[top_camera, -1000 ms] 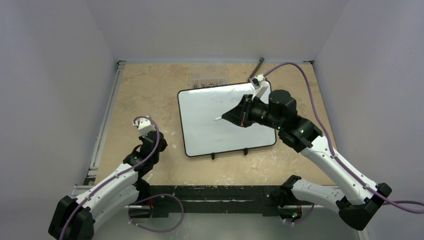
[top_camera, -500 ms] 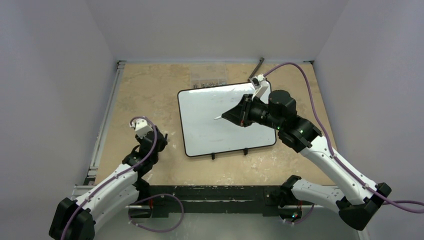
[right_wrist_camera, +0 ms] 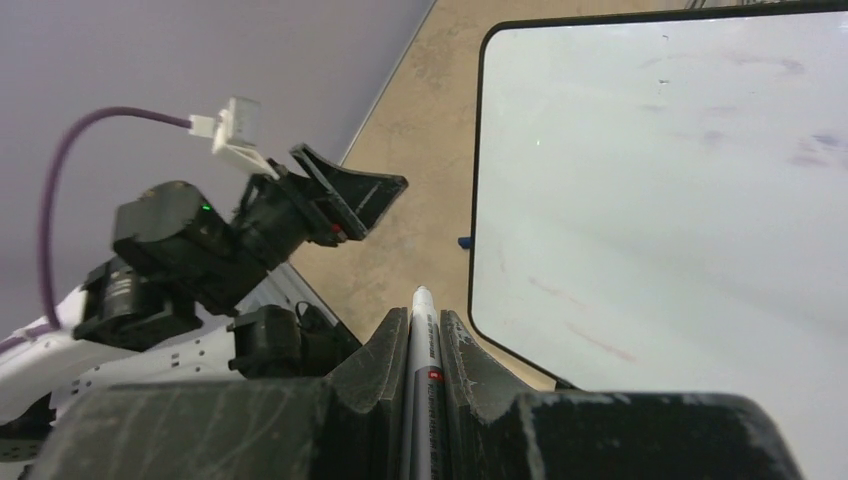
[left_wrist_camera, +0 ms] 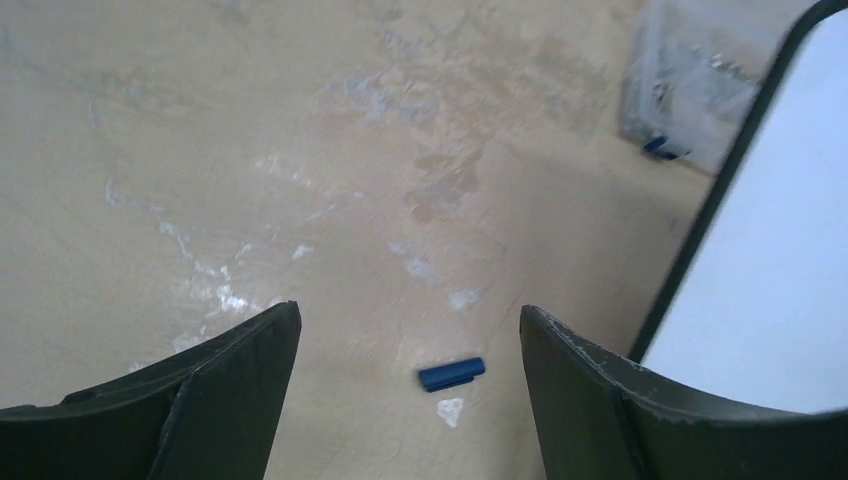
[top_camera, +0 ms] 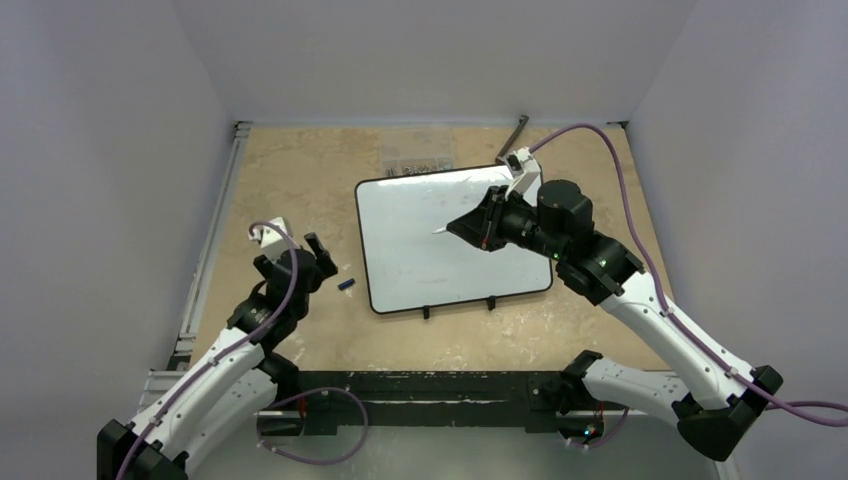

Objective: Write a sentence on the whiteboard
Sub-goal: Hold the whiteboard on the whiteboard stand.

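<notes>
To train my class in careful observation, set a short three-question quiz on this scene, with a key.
1. True or false: the left pincer is shut on the blue cap.
2. The right pincer holds: A) an eraser, B) a marker, C) a cloth.
3. Fill in: the cap lies on the table, on the robot's ___ side of the whiteboard.
Key: 1 false; 2 B; 3 left.

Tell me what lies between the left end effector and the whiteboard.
A small blue cylinder lies on the tabletop between the open left end effector and the whiteboard; the top and left wrist views show it.
</notes>
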Available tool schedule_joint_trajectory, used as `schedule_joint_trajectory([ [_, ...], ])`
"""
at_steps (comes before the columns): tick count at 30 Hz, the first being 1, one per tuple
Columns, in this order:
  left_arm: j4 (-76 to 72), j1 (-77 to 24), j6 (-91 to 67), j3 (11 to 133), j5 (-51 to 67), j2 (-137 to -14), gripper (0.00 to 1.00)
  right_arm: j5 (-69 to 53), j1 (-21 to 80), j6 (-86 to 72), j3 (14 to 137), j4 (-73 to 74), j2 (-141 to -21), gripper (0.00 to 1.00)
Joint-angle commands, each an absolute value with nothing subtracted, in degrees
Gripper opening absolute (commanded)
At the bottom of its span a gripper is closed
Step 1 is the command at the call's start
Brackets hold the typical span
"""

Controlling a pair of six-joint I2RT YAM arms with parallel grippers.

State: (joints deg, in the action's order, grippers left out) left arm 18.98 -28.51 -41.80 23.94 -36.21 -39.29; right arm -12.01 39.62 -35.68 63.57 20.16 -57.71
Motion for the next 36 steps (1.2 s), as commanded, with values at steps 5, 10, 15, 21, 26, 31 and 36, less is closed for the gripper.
schedule_joint_trajectory([
  [5, 24.5, -28.1, -23.1, 47.5, -20.4, -44.8, 0.85, -8.9, 39.5, -32.3, 61.8, 17.3, -55.0, 0.0],
  [10, 36.8, -27.8, -13.9, 68.7, -3.5, -60.0, 0.89, -9.5, 39.5, -32.4, 59.8, 15.1, -53.8, 0.0],
  [15, 42.9, -25.5, -6.0, 83.8, 10.1, -73.6, 0.88, -10.3, 39.5, -32.3, 58.7, 13.8, -53.3, 0.0],
  [21, 46.8, -20.9, -0.3, 99.2, 27.6, -88.5, 0.84, -10.1, 39.5, -31.7, 58.4, 15.9, -50.7, 0.0],
  [26, 53.6, -19.5, 4.3, 113.3, 37.1, -102.7, 0.77, -9.4, 39.5, -31.5, 58.4, 18.3, -48.2, 0.0],
  [31, 57.1, -17.6, 4.3, 121.1, 41.8, -111.9, 0.73, -7.6, 39.5, -31.4, 58.5, 21.0, -46.2, 0.0],
  [36, 58.9, -16.3, 7.0, 121.7, 46.0, -115.8, 0.74, -7.8, 39.4, -31.7, 57.9, 21.5, -45.3, 0.0],
])
